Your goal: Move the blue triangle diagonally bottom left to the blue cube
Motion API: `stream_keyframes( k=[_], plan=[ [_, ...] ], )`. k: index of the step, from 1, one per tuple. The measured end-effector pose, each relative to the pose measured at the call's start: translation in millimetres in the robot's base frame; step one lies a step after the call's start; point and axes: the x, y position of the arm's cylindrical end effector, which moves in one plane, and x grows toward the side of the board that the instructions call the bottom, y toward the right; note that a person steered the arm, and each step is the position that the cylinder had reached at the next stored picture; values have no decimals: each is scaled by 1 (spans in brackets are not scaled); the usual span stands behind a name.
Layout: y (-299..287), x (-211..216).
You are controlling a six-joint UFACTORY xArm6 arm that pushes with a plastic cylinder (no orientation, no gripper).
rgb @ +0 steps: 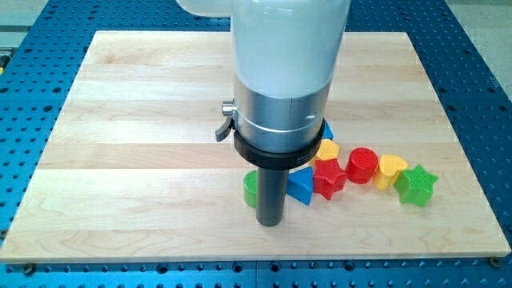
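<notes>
- Progress looks partial: your blue triangle (302, 187) sits near the desk's bottom edge, right of centre, touching the red star (329, 177).
- Blue cube (326, 130) peeks out behind the arm, up-right.
- My tip (270, 222) stands just left of the triangle; no fingers exist.
- Check whether the offset suffices.

One camera looks steeply down, close, at the board (144, 120).
</notes>
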Motion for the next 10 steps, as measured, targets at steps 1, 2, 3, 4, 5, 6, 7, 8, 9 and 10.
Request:
stream_keyframes(
  k=[1,2,3,4,5,6,7,8,9,10],
  plan=[
    [0,0],
    [7,25],
    [34,29],
    [39,-2],
    [55,-27],
    [75,-50],
    [27,-79],
    [24,-81],
    [77,-67],
    [16,-43]
  ],
)
